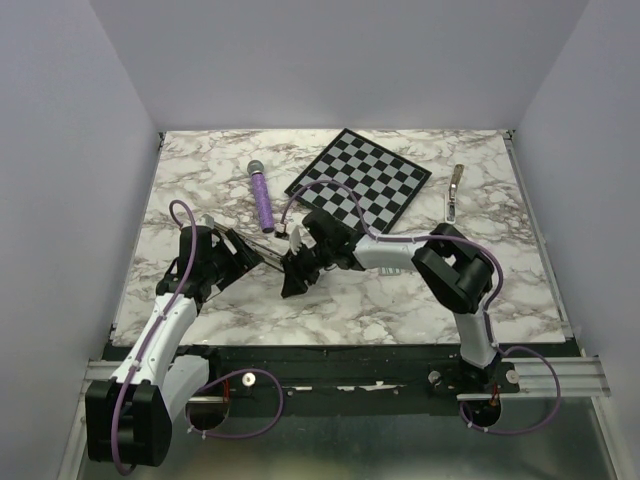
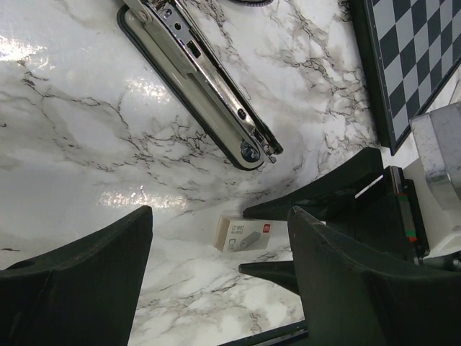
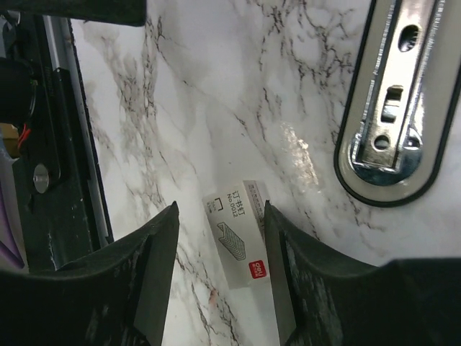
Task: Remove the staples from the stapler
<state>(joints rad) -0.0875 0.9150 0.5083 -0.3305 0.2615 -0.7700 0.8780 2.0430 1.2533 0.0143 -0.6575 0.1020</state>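
The stapler (image 2: 202, 72) lies on the marble table with its silver channel facing up; its rounded end (image 3: 396, 108) shows in the right wrist view. I cannot make out any staples in the channel. A small white staple box (image 3: 238, 245) lies flat on the table. My right gripper (image 3: 220, 205) is open and straddles the box: one finger is right against the box's edge, and there is a gap at the other. My left gripper (image 2: 220, 213) is open and holds nothing. It is held up above the table and faces the box (image 2: 245, 234) and the right gripper's fingers (image 2: 317, 202).
A purple cylinder (image 1: 261, 196) lies behind the grippers. A black-and-white chessboard (image 1: 360, 185) sits at the back centre. A pale metal bar (image 1: 455, 190) rests at the back right. Both arms (image 1: 238, 255) (image 1: 297, 275) meet near the table's front left.
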